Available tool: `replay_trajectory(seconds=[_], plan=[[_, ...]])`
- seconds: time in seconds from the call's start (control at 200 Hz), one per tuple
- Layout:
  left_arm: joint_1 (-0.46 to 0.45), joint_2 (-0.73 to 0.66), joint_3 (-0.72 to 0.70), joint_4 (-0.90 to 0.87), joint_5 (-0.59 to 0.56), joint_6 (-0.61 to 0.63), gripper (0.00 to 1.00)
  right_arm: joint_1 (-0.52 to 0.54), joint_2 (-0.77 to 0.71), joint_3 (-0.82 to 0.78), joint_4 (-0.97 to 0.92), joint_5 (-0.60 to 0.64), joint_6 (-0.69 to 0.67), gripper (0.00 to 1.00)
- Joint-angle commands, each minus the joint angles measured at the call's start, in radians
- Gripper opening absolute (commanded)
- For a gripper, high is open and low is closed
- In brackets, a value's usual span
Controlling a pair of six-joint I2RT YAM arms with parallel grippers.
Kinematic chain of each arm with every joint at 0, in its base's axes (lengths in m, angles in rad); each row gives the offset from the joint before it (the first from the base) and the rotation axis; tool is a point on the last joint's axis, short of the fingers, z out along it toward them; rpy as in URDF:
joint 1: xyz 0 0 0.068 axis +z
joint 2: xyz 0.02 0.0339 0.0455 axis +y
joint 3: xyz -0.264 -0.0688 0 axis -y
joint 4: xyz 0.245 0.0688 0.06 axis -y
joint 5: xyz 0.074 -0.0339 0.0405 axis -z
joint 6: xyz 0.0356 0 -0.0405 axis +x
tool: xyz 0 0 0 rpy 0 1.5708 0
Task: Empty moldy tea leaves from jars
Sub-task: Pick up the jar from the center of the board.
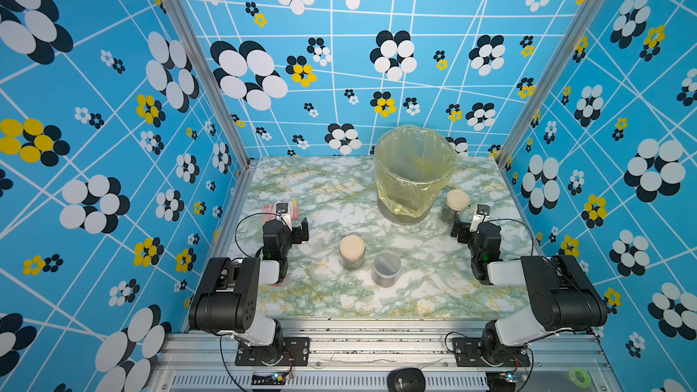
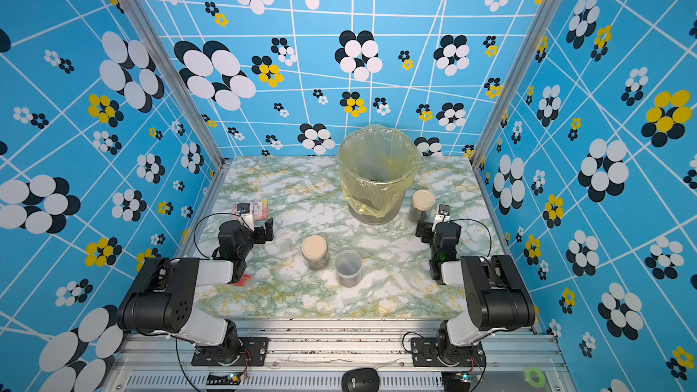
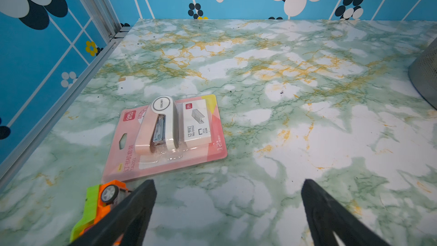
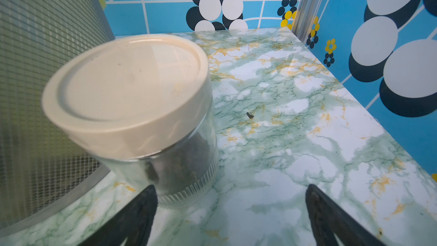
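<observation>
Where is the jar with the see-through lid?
In both top views the clear-lid jar stands at the middle of the table, just right of a beige-lid jar, in front of the bin.

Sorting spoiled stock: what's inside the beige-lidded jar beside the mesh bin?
Through the wall of the small clear jar, dark crumbly tea leaves show. Its flat beige lid covers the top, so their surface is hidden.

My black-and-white left arm [image 1: 241, 284] sits folded low at the near left, forearm reaching far. My black-and-white right arm [image 1: 547, 280] mirrors it at the near right. My black two-fingered left gripper [image 3: 228, 185] and black two-fingered right gripper [image 4: 231, 189] both gape wide, gripping nothing.
</observation>
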Motion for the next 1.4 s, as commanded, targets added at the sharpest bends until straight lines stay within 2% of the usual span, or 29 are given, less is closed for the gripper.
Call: replay_trajectory(seconds=[0.0,0.1,0.14,0.195,0.285,0.365,0.435,0.515,0.63,0.8,0.84,0.88,1.109,1.244,1.394], plan=[[0.001,0.013,0.023,0.009,0.008,0.001,0.99,-0.004,0.012,0.021,0.017,0.006,0.006,0.99],[0.001,0.013,0.022,0.007,0.008,-0.001,0.99,-0.004,0.011,0.018,0.02,0.007,0.004,0.99],[0.0,0.008,0.024,0.012,-0.006,-0.001,0.99,-0.004,0.003,0.014,0.027,0.044,0.017,0.99],[0.001,-0.029,0.064,-0.083,-0.037,-0.014,0.99,-0.004,-0.059,-0.002,0.006,0.098,0.04,0.99],[-0.002,-0.102,0.171,-0.328,-0.056,-0.017,0.99,-0.001,-0.231,0.011,-0.168,0.154,0.056,0.98],[-0.007,-0.169,0.188,-0.379,-0.1,-0.038,0.99,-0.003,-0.379,0.067,-0.395,0.225,0.164,0.98],[-0.009,-0.243,0.194,-0.395,-0.116,-0.081,0.99,-0.004,-0.485,0.111,-0.553,0.19,0.209,0.96],[-0.04,-0.32,0.257,-0.511,-0.145,-0.109,0.99,-0.003,-0.581,0.164,-0.726,0.164,0.25,0.94],[-0.14,-0.404,0.382,-0.739,-0.236,-0.126,0.99,0.0,-0.675,0.237,-0.96,0.067,0.29,0.91],[-0.304,-0.504,0.548,-1.038,-0.291,-0.147,0.99,0.06,-0.775,0.315,-1.208,-0.158,0.289,0.96],[-0.329,-0.525,0.573,-1.108,-0.286,-0.158,0.99,0.077,-0.789,0.32,-1.241,-0.218,0.29,0.99],[-0.348,-0.549,0.59,-1.161,-0.264,-0.169,0.99,0.142,-0.794,0.33,-1.273,-0.257,0.288,0.99],[-0.454,-0.667,0.573,-1.326,-0.239,-0.196,0.99,0.452,-0.721,0.432,-1.47,-0.254,0.233,0.99],[-0.467,-0.721,0.543,-1.371,-0.237,-0.202,0.99,0.546,-0.699,0.461,-1.499,-0.268,0.206,0.99],[-0.468,-0.748,0.516,-1.356,-0.227,-0.223,0.99,0.63,-0.581,0.526,-1.582,-0.316,0.161,0.99]])
